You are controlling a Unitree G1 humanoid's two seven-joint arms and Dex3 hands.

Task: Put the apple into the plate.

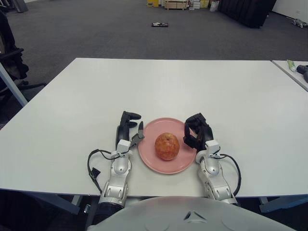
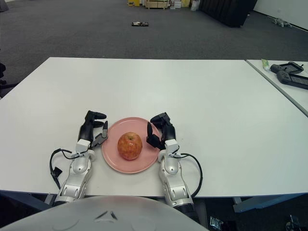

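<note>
The apple [image 1: 167, 146] is sitting upright in the middle of the pink plate [image 1: 150, 158], its red and yellow skin facing the camera. The plate is lying flat on the white desk [image 1: 168, 86], close to the near edge and roughly midway between the left and right edges.

The right hand [image 1: 196, 132] is sitting at the plate's right rim, its dark fingers [image 1: 191, 121] curling inward over the edge toward the apple without touching the fruit; they are bent together and gripping nothing. Whether they are pressing on the rim itself cannot be told.

The left hand [image 1: 129, 130] is showing just beside the plate's left rim, its fingers [image 1: 130, 115] loosely apart, one pointing up near the rim, holding nothing. Both forearms are reaching in over the near edge of the desk, each with a black cable [image 1: 91, 166] looping beside the wrist.

At the far right, a second table [image 2: 284, 79] is standing just apart from the desk's right edge, carrying a dark device [image 2: 292, 75] and a small green and white tube [image 2: 265, 64].
</note>
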